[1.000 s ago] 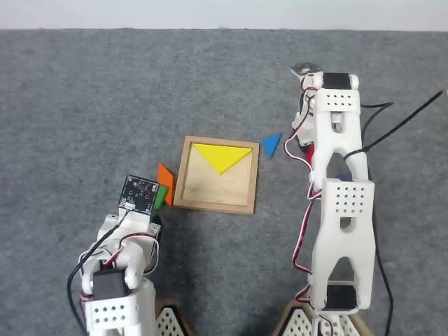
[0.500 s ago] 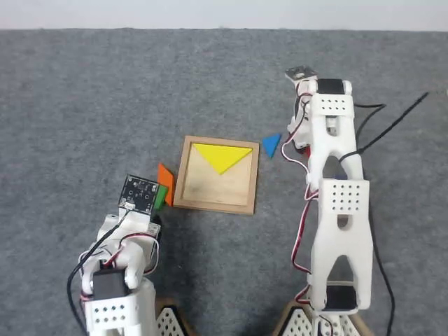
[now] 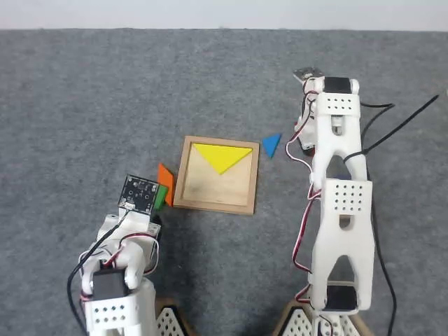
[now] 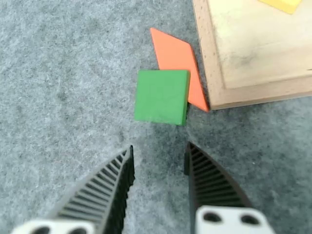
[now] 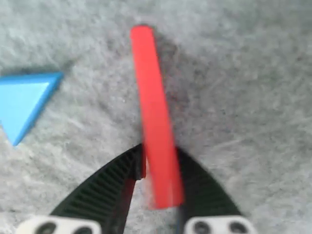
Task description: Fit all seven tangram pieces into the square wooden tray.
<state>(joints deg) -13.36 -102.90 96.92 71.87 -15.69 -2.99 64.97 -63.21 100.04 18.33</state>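
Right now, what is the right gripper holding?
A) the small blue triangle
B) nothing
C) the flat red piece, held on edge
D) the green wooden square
C: in the right wrist view the flat red piece stands on edge, clamped in the right gripper, while the small blue triangle lies apart on the grey carpet.

High view: green square (image 3: 162, 195) mostly under the left arm's (image 3: 115, 259) camera board (image 3: 140, 194); right arm (image 3: 336, 140) covers the red piece (image 5: 155, 112). Left wrist view: tray (image 4: 253, 73) cut by the frame edge, yellow piece (image 4: 282, 3) just a corner. Right wrist view: red piece blurs inside the right claw (image 5: 158, 156); blue triangle (image 5: 22, 100) clipped.
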